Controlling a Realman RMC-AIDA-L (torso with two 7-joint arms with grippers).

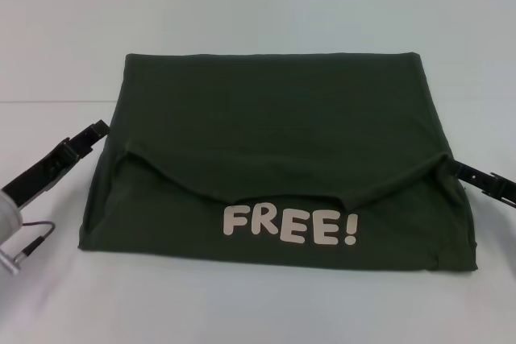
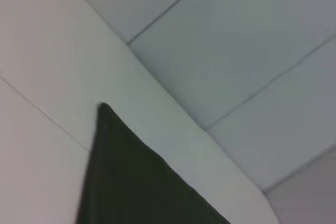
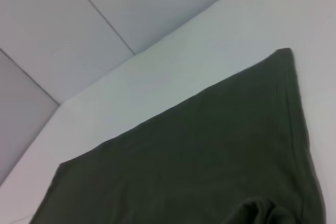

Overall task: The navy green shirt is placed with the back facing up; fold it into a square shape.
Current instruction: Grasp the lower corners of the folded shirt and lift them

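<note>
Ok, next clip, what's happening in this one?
A two-armed robot is folding a dark green shirt on a white table. The top layer is folded toward the robot, stopping just above the "FREE!" lettering. The left end effector and right end effector are at that flap's two corners.

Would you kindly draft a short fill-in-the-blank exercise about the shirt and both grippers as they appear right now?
1. The pale lettering on the navy green shirt reads ____.
2. The left gripper is at the shirt's ____ edge.
3. The right gripper is at the shirt's ____ edge.
4. The shirt lies on a ____ table.

Missing words: FREE!; left; right; white
</note>
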